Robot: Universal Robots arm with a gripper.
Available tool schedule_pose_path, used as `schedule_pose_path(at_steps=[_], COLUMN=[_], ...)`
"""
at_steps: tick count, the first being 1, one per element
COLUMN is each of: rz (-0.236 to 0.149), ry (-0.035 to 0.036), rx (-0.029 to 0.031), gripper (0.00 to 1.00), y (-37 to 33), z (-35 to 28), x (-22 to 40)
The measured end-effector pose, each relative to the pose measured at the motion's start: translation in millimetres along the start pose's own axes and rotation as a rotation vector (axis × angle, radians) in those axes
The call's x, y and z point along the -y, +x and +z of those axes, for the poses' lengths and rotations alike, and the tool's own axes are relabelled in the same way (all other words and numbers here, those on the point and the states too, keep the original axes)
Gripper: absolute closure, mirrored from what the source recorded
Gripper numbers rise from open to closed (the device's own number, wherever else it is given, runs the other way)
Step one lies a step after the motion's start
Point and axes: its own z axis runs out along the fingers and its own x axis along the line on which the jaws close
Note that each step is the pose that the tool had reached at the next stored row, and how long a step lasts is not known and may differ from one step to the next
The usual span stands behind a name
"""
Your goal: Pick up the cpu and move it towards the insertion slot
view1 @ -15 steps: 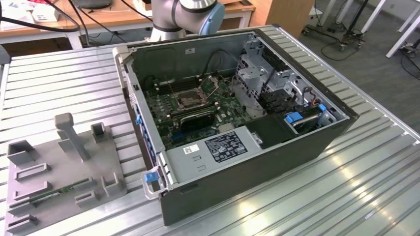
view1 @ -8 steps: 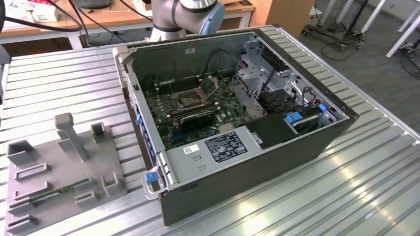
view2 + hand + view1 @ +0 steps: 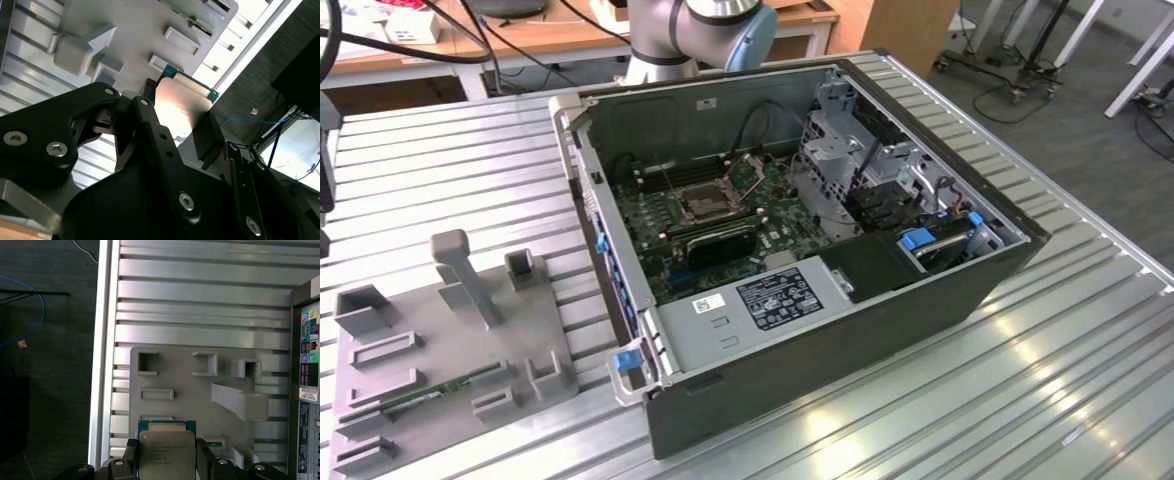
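Observation:
My gripper (image 3: 167, 465) is shut on the cpu (image 3: 166, 452), a small square chip with a pale silvery top and a green rim, held by two opposite edges between the black fingers (image 3: 205, 460). In the second wrist view the cpu (image 3: 180, 107) sits between the same fingers (image 3: 207, 137) of the gripper (image 3: 177, 125). It hangs above the grey tray (image 3: 200, 390), apart from it. The insertion slot (image 3: 710, 203), a dark square socket with a metal frame, lies in the middle of the green motherboard (image 3: 767, 225) inside the open computer case (image 3: 854, 330).
The grey tray (image 3: 447, 340) lies at the exterior view's left, with upright posts and a green memory stick (image 3: 434, 392) in one recess. The ribbed metal table (image 3: 1067, 380) carries case and tray. The arm's base (image 3: 694, 30) stands behind the case.

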Motion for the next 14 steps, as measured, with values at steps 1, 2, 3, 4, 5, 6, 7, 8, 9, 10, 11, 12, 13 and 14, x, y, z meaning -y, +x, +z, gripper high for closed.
schedule_pose_path(at_steps=[1, 2, 3, 4, 5, 6, 7, 8, 9, 10, 11, 12, 13, 14], rz=[0.0, 0.0, 0.0, 0.0, 0.0, 0.0, 0.0, 0.0, 0.0, 0.0, 0.0, 0.0, 0.0, 0.0], ry=[0.0001, 0.0, 0.0, 0.0, 0.0, 0.0, 0.0, 0.0, 0.0, 0.0001, 0.0, 0.0, -0.0001, 0.0], rx=[-0.0001, -0.0001, -0.0002, -0.0002, -0.0002, -0.0001, -0.0002, -0.0001, -0.0002, -0.0003, -0.0002, -0.0002, -0.0002, -0.0002], gripper=[0.45, 0.45, 0.45, 0.45, 0.45, 0.45, 0.45, 0.45, 0.45, 0.45, 0.45, 0.45, 0.45, 0.45], y=[0.0, -0.1, -0.2, -0.3, -0.3, -0.3, -0.4, -0.6, -1.0, -1.4, -1.8, -2.5, -3.2, -4.0], z=[0.0, 0.0, -0.1, -0.1, -0.1, 0.0, -0.1, 0.0, -0.1, -0.2, -0.1, -0.1, 0.0, -0.1], x=[0.0, 0.1, 0.1, 0.1, 0.1, 0.1, 0.1, 0.1, 0.1, 0.1, 0.1, 0.1, 0.2, 0.2])
